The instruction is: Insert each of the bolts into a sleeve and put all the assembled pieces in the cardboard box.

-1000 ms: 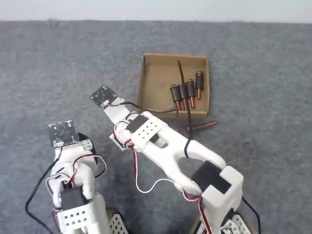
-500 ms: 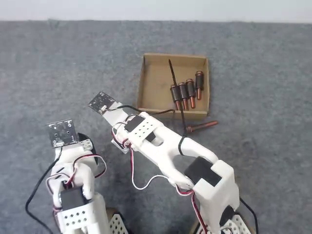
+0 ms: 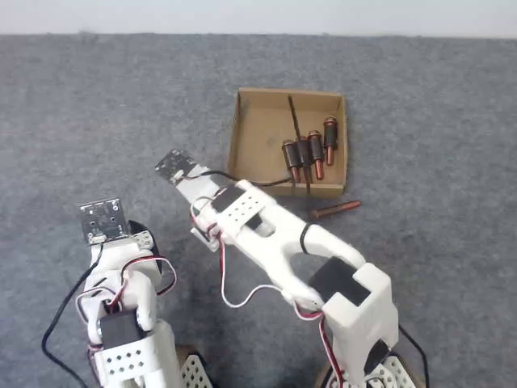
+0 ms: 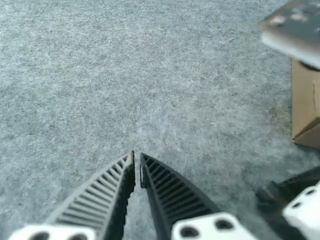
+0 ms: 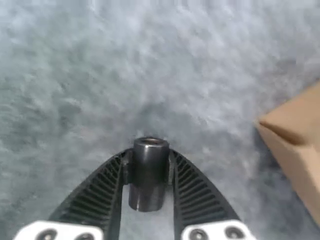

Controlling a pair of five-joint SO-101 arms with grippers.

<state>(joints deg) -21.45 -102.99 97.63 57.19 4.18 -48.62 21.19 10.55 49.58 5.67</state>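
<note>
Step in hand, as I judge it: the last sleeve is picked up, not yet joined to its bolt.

Right gripper (image 5: 148, 156) pinches a short black cylindrical sleeve (image 5: 148, 175) between its ribbed black fingers; sleeve upright in the grip, open end facing the wrist camera, above the grey felt-covered tabletop (image 3: 97, 105); a corner of the shallow brown cardboard box (image 5: 295, 132) is near it to one side, not touching.

Left gripper (image 4: 137, 158) has its tips pressed together on nothing; it hangs over bare felt, well apart from the bolt.

High view: white right arm (image 3: 275, 234) slants from the near edge toward the box's near corner; the box wall (image 3: 234, 137) lies just beyond its wrist.
Four assembled bolt-and-sleeve pieces (image 3: 307, 153) lie side by side in the box, against its far-right part; a thin black cable (image 3: 300, 141) crosses over them.
One loose copper-coloured bolt (image 3: 334, 210) lies on the felt just outside the box's near wall, tilted, head end hard to tell.

Progress, judged: four done, one pair left.

Next move calls for: bringing sleeve and bolt together; the bolt lies flat, so one gripper must lift it and hold it in line with the sleeve's bore; the idle left gripper would have to spread first; then shank into sleeve, then the piece into the box.
</note>
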